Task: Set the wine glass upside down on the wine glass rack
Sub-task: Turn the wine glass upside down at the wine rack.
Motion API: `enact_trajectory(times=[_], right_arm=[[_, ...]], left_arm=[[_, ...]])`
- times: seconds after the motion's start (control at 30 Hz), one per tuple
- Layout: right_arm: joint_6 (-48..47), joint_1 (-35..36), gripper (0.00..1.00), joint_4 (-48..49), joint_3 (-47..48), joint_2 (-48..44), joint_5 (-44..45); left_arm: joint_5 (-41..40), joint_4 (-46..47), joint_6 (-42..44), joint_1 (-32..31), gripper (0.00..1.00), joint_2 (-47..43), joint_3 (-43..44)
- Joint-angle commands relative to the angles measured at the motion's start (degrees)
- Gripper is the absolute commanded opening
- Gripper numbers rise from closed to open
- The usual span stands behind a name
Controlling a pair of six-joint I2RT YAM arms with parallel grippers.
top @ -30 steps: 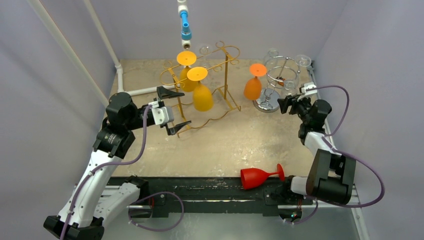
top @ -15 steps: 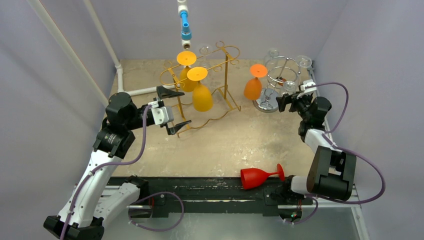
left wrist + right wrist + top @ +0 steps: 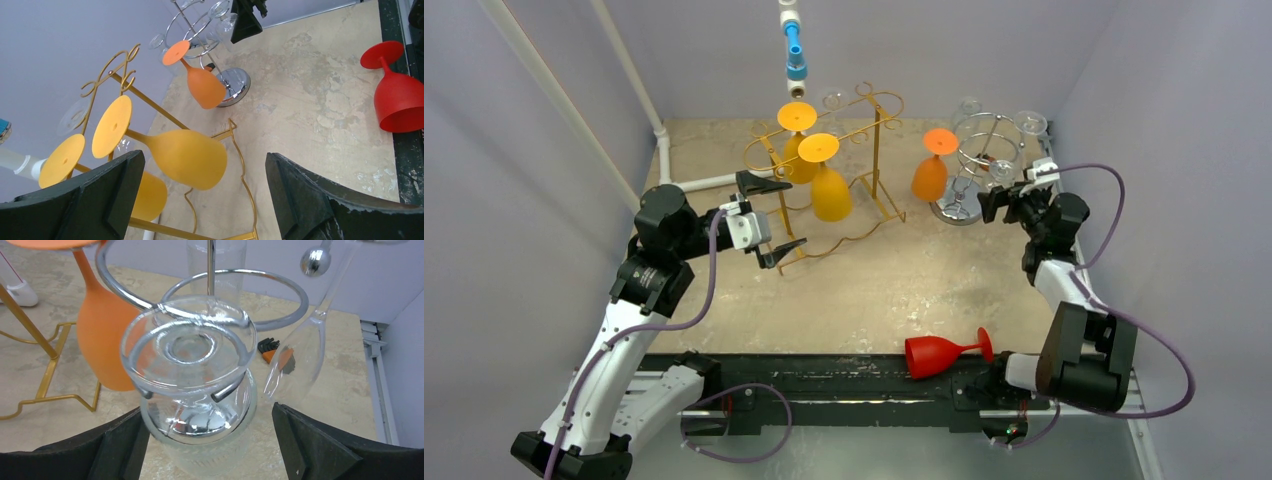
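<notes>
The clear wine glass hangs upside down on the silver rack, just in front of the open right pincer; it looks light, slippery and breakable, so hold its bowl softly; the left pincer is open too.

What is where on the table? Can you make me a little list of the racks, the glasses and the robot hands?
gold rack: two yellow glasses hang upside down
silver rack: orange glass and clear glasses hang upside down
red glass: on its side at the near edge, on no rack
left gripper: open, empty, by the gold rack
right gripper: open, either side of one of the clear glasses
</notes>
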Motion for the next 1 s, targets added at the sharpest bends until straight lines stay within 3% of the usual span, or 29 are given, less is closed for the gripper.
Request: enact_trajectory(times=[0.0,0.13,0.23,0.4,0.5,0.63,0.8,0.9,0.97], right_arm=[[2.9,0.8,0.99,-2.8,1.4,-9.2,1.6],[4.9,5.5,0.99,-12.8,1.3,-18.8,4.1],[7.3,10.5,0.99,-25.6,3.6,-25.2,5.8],[13.7,22.6,0.99,-47.4,10.5,-31.1,12.1],[15.8,24.9,0.99,-54.3,13.4,-34.3,14.7],[18.7,25.0,0.99,-59.8,16.5,-36.2,15.8],[22.9,24.9,0.99,-63.1,18.5,-34.7,8.9],[30.3,24.9,0.99,-58.6,14.3,-34.3,0.4],[41.4,24.8,0.99,-53.2,11.3,-34.5,1.5]], left_arm=[[-0.5,0.4,-0.1,-0.1,1.00,-0.3,0.7],[-1.1,-1.9,0.6,-0.1,1.00,-0.2,1.7],[-1.2,-2.7,0.5,-0.1,1.00,0.0,2.7],[-2.7,-4.8,0.3,-0.1,1.00,0.2,4.6],[-3.2,-5.7,0.0,-0.1,1.00,0.2,5.1],[-3.5,-6.6,-0.9,-0.1,1.00,0.8,6.6],[-4.4,-8.1,-2.8,-0.1,1.00,1.6,9.2],[-4.7,-8.3,-4.4,-0.1,1.00,1.5,10.0],[-5.0,-8.2,-5.5,0.0,1.00,1.3,10.4]])
